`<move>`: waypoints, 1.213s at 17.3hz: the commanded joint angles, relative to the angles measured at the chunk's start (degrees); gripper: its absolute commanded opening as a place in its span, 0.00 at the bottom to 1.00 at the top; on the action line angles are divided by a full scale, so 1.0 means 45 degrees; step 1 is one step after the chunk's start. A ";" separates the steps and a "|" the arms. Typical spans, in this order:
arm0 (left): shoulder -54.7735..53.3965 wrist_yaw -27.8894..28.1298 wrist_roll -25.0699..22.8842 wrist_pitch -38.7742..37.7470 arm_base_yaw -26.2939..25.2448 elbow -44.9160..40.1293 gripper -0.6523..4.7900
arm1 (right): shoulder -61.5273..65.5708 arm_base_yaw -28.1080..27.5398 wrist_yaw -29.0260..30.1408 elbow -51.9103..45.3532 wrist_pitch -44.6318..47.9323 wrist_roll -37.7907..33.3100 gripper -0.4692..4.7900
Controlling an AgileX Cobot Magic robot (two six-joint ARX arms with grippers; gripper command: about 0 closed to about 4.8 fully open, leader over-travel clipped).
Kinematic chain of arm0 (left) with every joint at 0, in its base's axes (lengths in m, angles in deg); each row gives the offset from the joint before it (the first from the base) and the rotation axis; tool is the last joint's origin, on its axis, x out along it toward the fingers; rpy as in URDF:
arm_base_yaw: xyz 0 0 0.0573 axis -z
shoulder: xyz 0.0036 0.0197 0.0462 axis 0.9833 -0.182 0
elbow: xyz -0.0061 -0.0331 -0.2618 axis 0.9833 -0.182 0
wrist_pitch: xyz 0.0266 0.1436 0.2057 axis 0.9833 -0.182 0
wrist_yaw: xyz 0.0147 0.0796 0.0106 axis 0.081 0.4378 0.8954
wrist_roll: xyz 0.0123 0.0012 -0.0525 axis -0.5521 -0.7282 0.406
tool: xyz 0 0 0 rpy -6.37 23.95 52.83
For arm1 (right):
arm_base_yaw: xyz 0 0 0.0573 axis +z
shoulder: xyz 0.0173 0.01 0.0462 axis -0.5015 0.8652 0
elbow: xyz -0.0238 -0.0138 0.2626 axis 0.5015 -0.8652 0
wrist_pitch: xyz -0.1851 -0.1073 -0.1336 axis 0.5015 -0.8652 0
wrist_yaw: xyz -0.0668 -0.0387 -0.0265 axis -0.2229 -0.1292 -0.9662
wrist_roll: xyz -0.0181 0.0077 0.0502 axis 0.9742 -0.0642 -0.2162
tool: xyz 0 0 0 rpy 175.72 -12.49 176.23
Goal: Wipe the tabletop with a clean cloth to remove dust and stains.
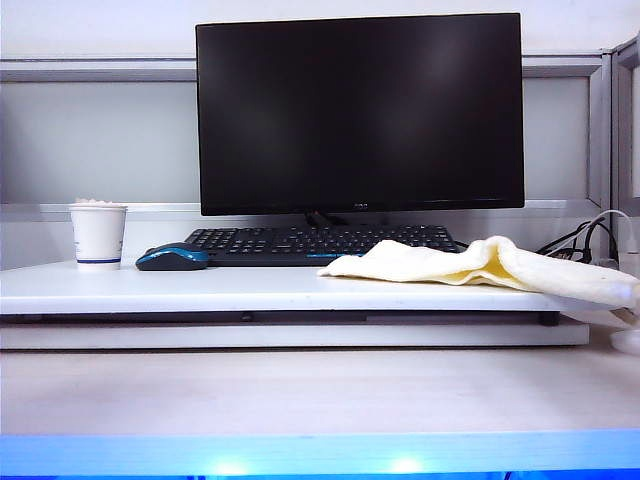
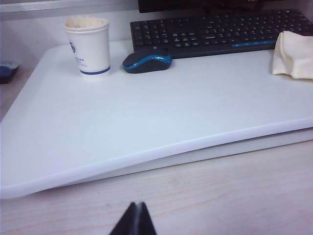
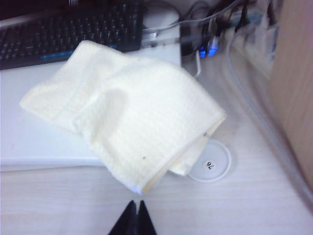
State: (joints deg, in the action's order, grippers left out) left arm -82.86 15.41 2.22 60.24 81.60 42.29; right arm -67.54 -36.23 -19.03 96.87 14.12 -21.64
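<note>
The glossy white tabletop (image 1: 200, 288) carries keyboard (image 1: 320, 242), cup (image 1: 98, 236) and the cloth (image 1: 480, 265) overhanging its right end, while left pincer (image 2: 136, 220) and right pincer (image 3: 134, 219) hang closed, empty

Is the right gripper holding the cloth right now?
No. In the right wrist view the right gripper is shut and empty over the desk, short of the cloth.

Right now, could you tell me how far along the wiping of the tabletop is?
The wiping looks done: the tabletop shows no wipe marks. Nothing is in hand; the cloth lies rumpled, overhanging its right edge, and both the left pincer and right pincer are shut and empty. No grasping or wiping seems to remain.
</note>
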 commanded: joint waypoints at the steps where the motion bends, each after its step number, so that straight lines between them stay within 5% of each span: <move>1: -0.0005 0.0005 -0.0010 0.0165 -0.0019 -0.0005 0.11 | -0.0695 0.0311 -0.0568 -0.0583 0.0588 -0.0408 0.07; 10: -0.0005 0.1161 -0.0010 0.0068 -0.0015 -0.0005 0.11 | -0.2705 0.0345 -0.0495 -0.2919 0.0223 -0.0345 0.07; 21: -0.0005 0.1137 -0.0005 0.0010 -0.0015 -0.0005 0.11 | -0.3191 0.0461 0.0019 -0.3560 0.0092 -0.0010 0.07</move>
State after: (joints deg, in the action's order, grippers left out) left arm -82.86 20.37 2.22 59.82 81.58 42.29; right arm -81.87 -34.57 -19.23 80.98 14.34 -21.91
